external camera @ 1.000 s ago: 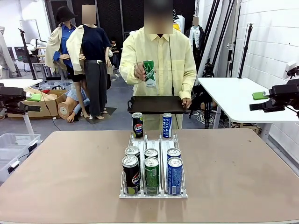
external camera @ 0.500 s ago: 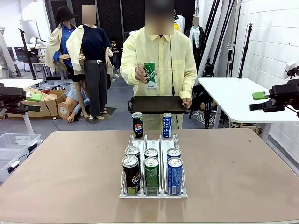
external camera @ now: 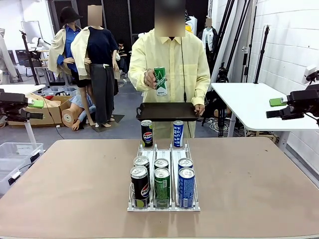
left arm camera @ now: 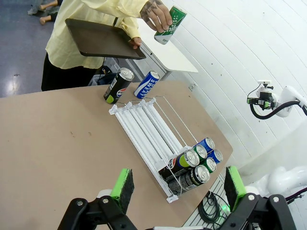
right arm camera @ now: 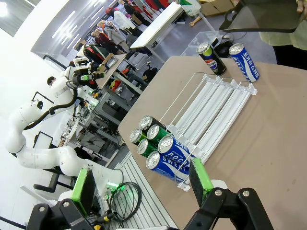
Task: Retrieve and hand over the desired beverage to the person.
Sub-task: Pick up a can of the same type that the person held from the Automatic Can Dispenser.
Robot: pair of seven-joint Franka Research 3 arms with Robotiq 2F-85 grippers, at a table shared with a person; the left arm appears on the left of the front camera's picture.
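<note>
Spotted the person [external camera: 169, 59] at top centre of the front frame, green can [external camera: 159, 79] in one hand above a dark tray [external camera: 167, 111] held in the other. Found a wire rack [external camera: 164, 149] on the table [external camera: 75, 189] at lower centre, six cans [external camera: 161, 185] bunched at its near end, a black can [external camera: 146, 133] and a blue can [external camera: 178, 133] upright just past its far end. Caught left gripper [left arm camera: 178, 181] and right gripper [right arm camera: 141, 184] at the bottom of their wrist frames, jaws spread wide, empty.

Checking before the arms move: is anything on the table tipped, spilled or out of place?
Nothing tipped or spilled. Only oddity: a black can and a blue can stand just past the rack, outside its lanes.
</note>
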